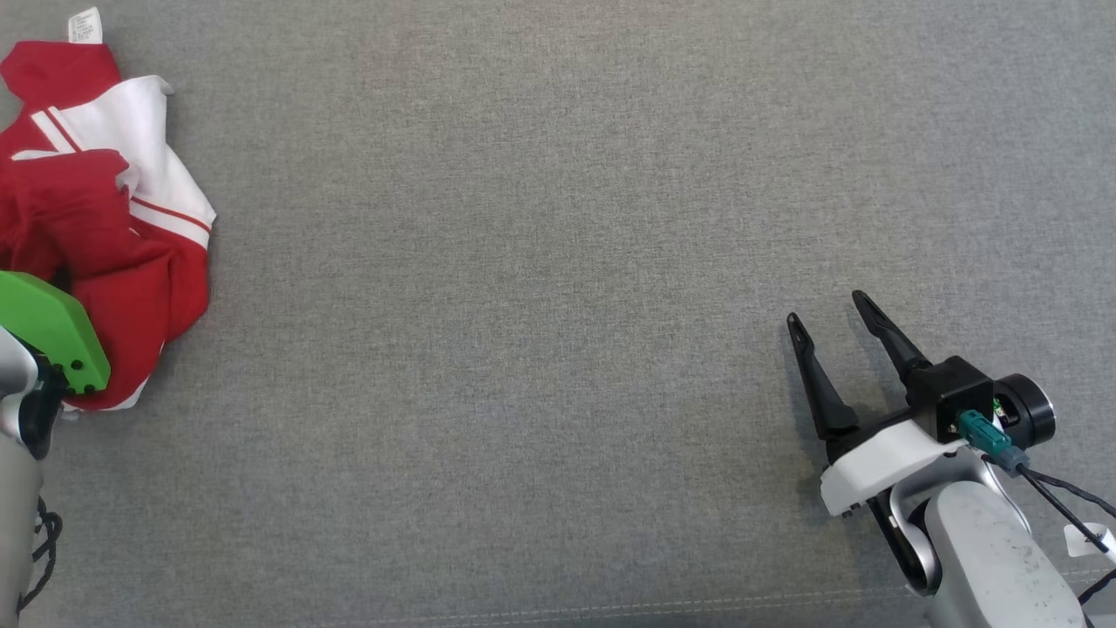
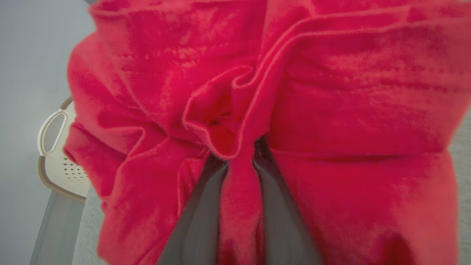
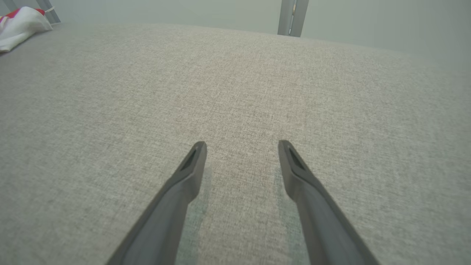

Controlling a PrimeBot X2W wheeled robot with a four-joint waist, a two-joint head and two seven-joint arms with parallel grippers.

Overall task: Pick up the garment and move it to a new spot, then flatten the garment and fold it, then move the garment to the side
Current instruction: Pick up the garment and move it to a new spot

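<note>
The left gripper [image 2: 239,154] is clamping the garment [image 2: 331,110]; the right gripper [image 1: 826,307], well apart from the garment, is gaping wide.

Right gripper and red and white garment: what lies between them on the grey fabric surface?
Bare in the head view: grey fabric surface runs from the right gripper to the crumpled red and white garment.

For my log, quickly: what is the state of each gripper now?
Left gripper: closed on the garment.
Right gripper: open, holding nothing.
</note>
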